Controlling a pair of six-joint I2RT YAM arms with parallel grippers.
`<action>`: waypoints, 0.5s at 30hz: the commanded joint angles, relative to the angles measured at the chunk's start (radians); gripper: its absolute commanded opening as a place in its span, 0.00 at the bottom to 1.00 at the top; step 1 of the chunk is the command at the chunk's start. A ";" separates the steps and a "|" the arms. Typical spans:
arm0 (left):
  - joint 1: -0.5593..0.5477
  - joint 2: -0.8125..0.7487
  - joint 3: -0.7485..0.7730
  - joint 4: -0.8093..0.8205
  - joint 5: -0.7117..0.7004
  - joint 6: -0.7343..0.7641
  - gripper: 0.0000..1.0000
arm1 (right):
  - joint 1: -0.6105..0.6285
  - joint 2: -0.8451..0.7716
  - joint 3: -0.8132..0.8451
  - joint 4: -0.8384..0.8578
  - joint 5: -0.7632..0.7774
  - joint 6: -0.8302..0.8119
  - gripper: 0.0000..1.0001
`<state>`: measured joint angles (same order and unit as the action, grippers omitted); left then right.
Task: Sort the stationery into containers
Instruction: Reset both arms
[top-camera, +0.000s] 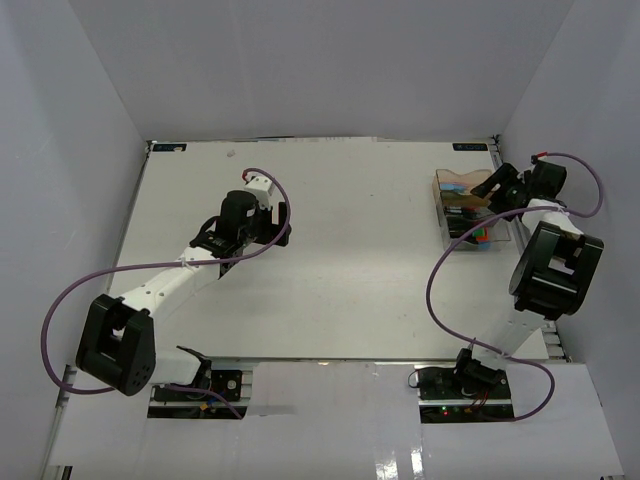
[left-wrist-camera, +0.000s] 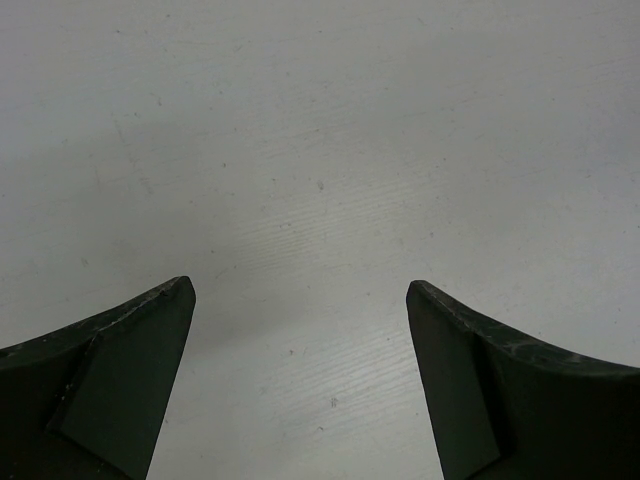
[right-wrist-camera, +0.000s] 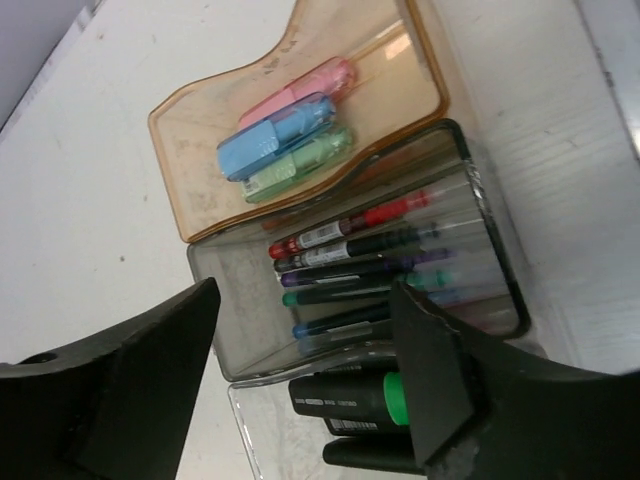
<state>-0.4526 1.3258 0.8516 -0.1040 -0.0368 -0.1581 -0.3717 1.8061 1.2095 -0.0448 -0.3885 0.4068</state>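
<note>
My right gripper (right-wrist-camera: 305, 295) (top-camera: 493, 192) hangs open just above the containers (top-camera: 462, 205) at the table's far right, with nothing between its fingers. The amber tray (right-wrist-camera: 200, 170) holds a pink piece (right-wrist-camera: 310, 85), a blue piece (right-wrist-camera: 270, 145) and a mint-green piece (right-wrist-camera: 300, 165). Next to it, a smoky translucent tray (right-wrist-camera: 230, 310) holds several thin pens (right-wrist-camera: 350, 245). A clear tray (right-wrist-camera: 260, 430) nearest the wrist camera holds black markers, one with a green cap (right-wrist-camera: 400, 400), partly hidden by my right finger. My left gripper (left-wrist-camera: 300, 300) (top-camera: 243, 238) is open well above bare table.
The white table (top-camera: 350, 280) is walled on three sides. The containers sit close to the right wall and the table's right edge. Purple cables loop beside both arms.
</note>
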 joint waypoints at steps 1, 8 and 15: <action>0.008 -0.028 0.027 0.001 0.015 -0.004 0.98 | -0.001 -0.085 0.044 -0.072 0.123 -0.045 0.77; 0.009 -0.062 0.021 0.004 0.008 -0.014 0.98 | 0.043 -0.281 -0.001 -0.118 0.267 -0.117 0.89; 0.014 -0.146 0.001 0.018 -0.038 -0.017 0.98 | 0.073 -0.660 -0.129 -0.158 0.298 -0.175 0.97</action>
<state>-0.4469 1.2636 0.8509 -0.1047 -0.0490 -0.1661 -0.2974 1.2781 1.1236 -0.1749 -0.1299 0.2813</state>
